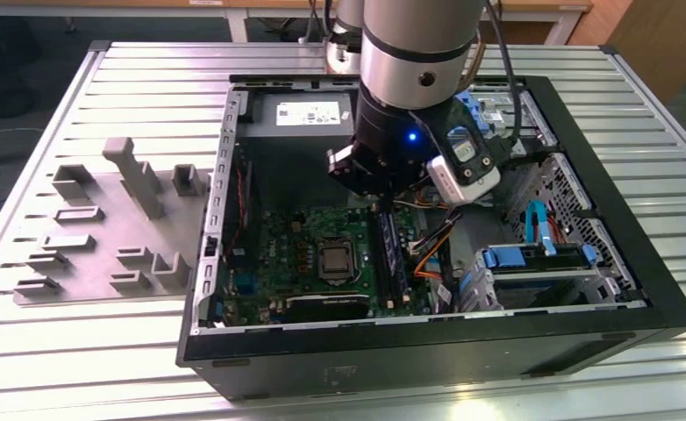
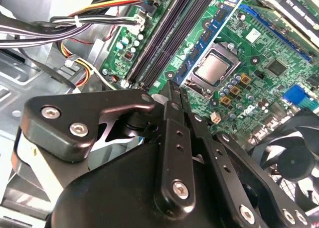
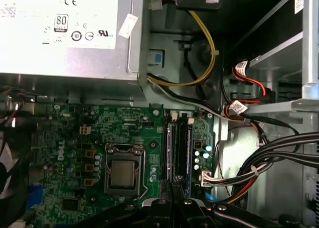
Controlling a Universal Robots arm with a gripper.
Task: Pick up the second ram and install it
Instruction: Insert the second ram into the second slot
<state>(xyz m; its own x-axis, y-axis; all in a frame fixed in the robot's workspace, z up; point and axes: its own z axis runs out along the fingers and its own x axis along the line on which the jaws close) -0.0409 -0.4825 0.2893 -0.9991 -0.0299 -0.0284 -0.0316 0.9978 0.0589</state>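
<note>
My gripper hangs inside the open computer case, straight over the memory slots of the green motherboard. Its two fingers are pressed together with nothing between them, in both wrist views. A slim blue-green ram stick stands on edge in the slots just below the fingertips. In both wrist views the slots run away from the fingertips, and the stick is seen edge-on there. I cannot tell whether the fingertips touch the stick's top edge.
The processor socket lies beside the slots. The power supply fills the far end of the case. Cable bundles and blue drive brackets crowd the exterior view's right. A grey slotted fixture lies on the table to the left.
</note>
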